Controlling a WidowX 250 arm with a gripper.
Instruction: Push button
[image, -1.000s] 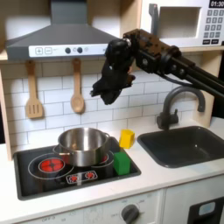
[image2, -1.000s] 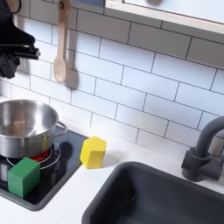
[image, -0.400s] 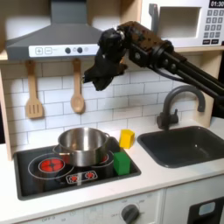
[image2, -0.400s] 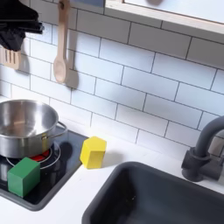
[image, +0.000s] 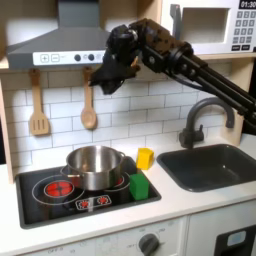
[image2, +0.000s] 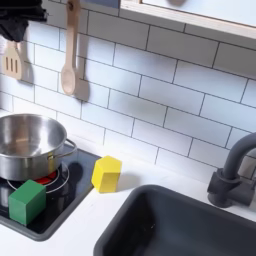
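A row of small dark buttons (image: 83, 57) runs along the front lip of the grey range hood (image: 60, 40) above the stove. In the first exterior view my black gripper (image: 102, 76) is raised just below and to the right of those buttons, its tip pointing down-left at the hood's lower edge. Its fingers look pressed together with nothing held. The arm reaches in from the first exterior view's right. In the second exterior view the gripper (image2: 18, 14) is a dark shape in the top left corner, partly cut off by the frame.
A steel pot (image: 93, 165) sits on the stove, with a green block (image: 138, 185) and a yellow block (image: 145, 157) beside it. A wooden spoon (image: 88, 105) and spatula (image: 38, 105) hang on the tile wall. Sink (image: 215, 165) and faucet (image: 200, 120) are at the right, microwave (image: 215, 25) above.
The gripper has risen and moved left in the first exterior view, from tile-wall height up to the hood's lower edge near the buttons. The pot and blocks have not moved.
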